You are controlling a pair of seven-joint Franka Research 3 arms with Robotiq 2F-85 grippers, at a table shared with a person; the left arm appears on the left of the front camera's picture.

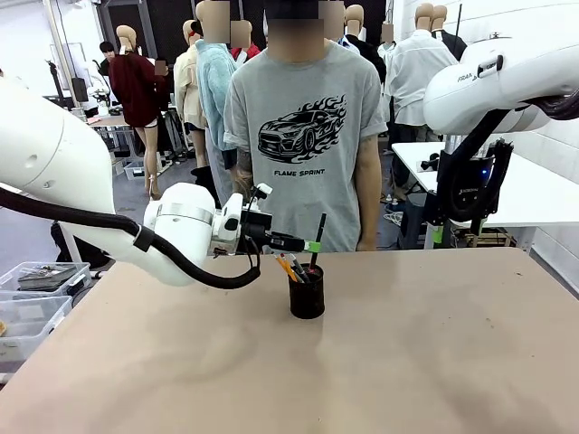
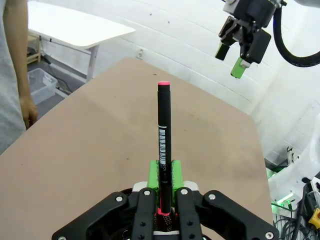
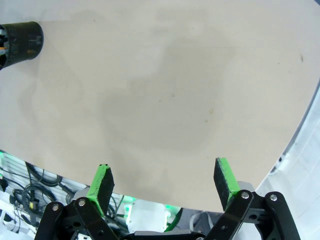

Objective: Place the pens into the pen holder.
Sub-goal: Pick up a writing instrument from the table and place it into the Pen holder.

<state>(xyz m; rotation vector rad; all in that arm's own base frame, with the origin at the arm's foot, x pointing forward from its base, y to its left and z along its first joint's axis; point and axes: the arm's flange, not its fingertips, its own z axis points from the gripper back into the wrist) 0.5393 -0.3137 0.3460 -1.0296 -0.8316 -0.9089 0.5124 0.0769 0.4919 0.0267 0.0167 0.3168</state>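
Observation:
My left gripper (image 1: 313, 246) is shut on a black pen (image 1: 318, 237) with pink-red ends and holds it upright just above the pen holder (image 1: 307, 293). In the left wrist view the pen (image 2: 163, 130) rises from between the green pads (image 2: 154, 172). The holder is a small black mesh cup at mid-table, with an orange-yellow pen (image 1: 285, 267) and a darker pen (image 1: 298, 268) leaning inside it. My right gripper (image 3: 164, 181) hangs open and empty high over the table's right side, also seen from the left wrist (image 2: 230, 59). From there the holder (image 3: 20, 42) lies far off.
A person in a grey T-shirt (image 1: 306, 136) stands at the far edge, arms down. Clear plastic bins (image 1: 36, 294) sit off the table's left side. A white table (image 1: 534, 194) stands behind on the right. The brown tabletop (image 1: 434, 344) is bare around the holder.

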